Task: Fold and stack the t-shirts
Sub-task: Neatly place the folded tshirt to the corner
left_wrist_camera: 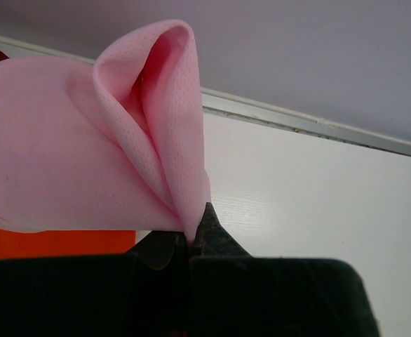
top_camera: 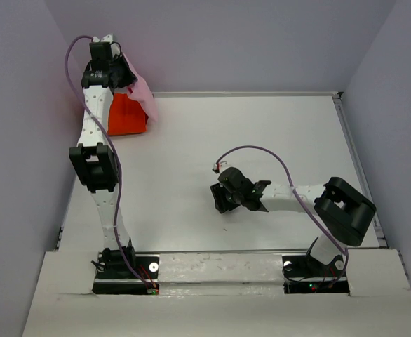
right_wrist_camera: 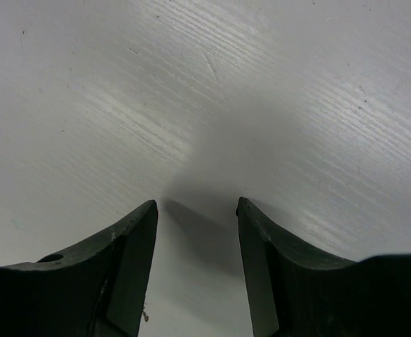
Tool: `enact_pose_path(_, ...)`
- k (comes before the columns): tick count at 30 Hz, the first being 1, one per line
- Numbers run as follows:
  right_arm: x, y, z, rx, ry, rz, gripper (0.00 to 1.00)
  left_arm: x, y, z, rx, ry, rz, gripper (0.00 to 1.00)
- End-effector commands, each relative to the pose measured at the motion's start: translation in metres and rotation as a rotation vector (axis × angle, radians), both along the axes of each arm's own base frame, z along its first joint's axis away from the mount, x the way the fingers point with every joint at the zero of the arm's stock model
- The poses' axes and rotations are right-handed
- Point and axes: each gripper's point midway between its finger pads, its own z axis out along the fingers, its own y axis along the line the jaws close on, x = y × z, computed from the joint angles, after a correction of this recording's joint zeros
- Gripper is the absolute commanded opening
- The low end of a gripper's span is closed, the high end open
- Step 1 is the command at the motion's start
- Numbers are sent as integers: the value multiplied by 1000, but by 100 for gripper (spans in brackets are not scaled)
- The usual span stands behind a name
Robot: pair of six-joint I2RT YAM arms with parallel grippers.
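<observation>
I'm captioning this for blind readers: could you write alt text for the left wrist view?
The left gripper, shut, pinches a fold of a soft light pink cloth t-shirt that rises in a loop before the camera. A bright orange t-shirt shows below it, beside a white table.

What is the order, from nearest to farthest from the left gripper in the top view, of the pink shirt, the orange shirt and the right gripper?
1. pink shirt: pinched in the left gripper, far left corner.
2. orange shirt: on the table, close by the pink one.
3. right gripper: open, mid-table, to the right.
</observation>
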Motion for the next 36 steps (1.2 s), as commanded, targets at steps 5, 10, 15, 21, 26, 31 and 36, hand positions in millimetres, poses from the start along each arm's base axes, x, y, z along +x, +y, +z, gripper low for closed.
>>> enact_pose_path(5,-15,-5,-20,-46,67,12,55,-10,7,49,-6,-105,-3,0)
enact_pose_path(10,-15,-7,-22,-57,68,14,55,-7,46,13,4,-25,59,0)
enact_pose_path(15,-16,-6,-23,-57,73,19,55,-6,73,-17,-36,33,88,0)
enact_pose_path(21,-16,-6,-18,-54,65,23,55,-1,84,-41,-31,74,114,0)
enact_pose_path(26,-16,-8,-15,-51,59,22,55,3,92,-62,-21,120,147,38)
enact_pose_path(31,-16,-8,-17,-57,61,22,55,4,104,-72,8,140,195,75)
enact_pose_path(36,-19,-9,-23,-63,76,23,55,0,123,-70,41,155,265,78)
